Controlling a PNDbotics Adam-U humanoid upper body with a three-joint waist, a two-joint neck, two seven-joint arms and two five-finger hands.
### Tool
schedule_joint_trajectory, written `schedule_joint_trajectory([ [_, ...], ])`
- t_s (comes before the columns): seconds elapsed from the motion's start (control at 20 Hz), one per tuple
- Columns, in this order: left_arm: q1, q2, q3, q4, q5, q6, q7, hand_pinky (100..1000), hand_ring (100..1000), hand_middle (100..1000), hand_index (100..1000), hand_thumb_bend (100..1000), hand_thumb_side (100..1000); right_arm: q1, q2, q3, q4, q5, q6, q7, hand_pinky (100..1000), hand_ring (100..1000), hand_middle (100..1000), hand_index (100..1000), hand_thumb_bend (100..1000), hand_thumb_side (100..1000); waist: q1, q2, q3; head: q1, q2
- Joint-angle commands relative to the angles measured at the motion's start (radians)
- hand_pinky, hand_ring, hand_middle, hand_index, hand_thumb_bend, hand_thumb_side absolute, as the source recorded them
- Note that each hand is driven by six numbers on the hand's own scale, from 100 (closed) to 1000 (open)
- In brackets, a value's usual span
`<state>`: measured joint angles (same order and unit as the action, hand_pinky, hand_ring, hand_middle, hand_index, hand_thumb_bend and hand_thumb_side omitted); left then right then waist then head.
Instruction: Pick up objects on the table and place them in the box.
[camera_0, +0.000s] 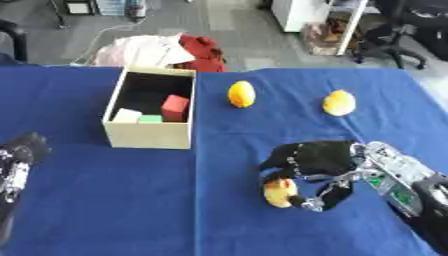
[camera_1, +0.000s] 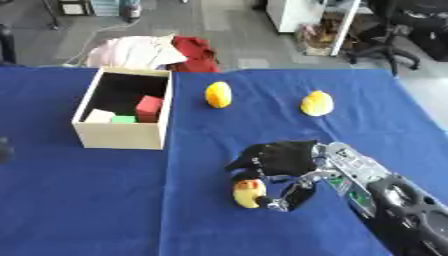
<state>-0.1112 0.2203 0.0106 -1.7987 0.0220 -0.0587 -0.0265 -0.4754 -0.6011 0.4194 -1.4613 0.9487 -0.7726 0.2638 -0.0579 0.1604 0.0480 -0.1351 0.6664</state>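
Right hand (camera_0: 317, 159) near right, fingers curled round a yellow toy (camera_0: 279, 192), left hand (camera_0: 19, 155) at left edge, fingers unclear, box (camera_0: 149, 136) far left holding blocks (camera_0: 175, 107), two yellow objects (camera_0: 241, 94) beyond

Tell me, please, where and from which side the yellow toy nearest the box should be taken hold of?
Judging by its pose, grip the yellow toy across its rounded middle, coming from above: it stands upright and alone, narrower at the top, with clear cloth either side for the fingers.

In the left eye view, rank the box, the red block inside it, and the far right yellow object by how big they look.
1. Box, clearly largest.
2. Far right yellow object and red block: they look alike in size, and the box partly hides the block, so no ranking.
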Motion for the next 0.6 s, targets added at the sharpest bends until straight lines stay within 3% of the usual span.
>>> schedule_joint_trajectory([
  [0.05, -0.005, 0.017, 0.009, -0.014, -0.001, -0.001, 0.005, 886, 778, 750, 827, 124, 641, -0.016, -0.012, -0.011, 0.01, 0.023, -0.001, -0.049, 936, 893, 907, 701, 100, 292, -0.002, -0.019, -0.001, -0.002, -0.012],
  [0.3, -0.004, 0.016, 0.009, -0.014, -0.001, 0.0, 0.006, 886, 778, 750, 827, 124, 641, -0.021, -0.006, -0.017, 0.01, 0.022, 0.002, -0.147, 898, 837, 823, 529, 100, 256, -0.001, -0.021, -0.001, -0.001, -0.012],
  [0.6, -0.003, 0.016, 0.01, -0.014, 0.0, 0.0, 0.007, 886, 777, 751, 827, 125, 640, -0.042, 0.003, -0.038, 0.013, -0.034, 0.023, -0.246, 859, 786, 758, 476, 100, 217, -0.001, -0.023, -0.002, 0.002, -0.013],
])
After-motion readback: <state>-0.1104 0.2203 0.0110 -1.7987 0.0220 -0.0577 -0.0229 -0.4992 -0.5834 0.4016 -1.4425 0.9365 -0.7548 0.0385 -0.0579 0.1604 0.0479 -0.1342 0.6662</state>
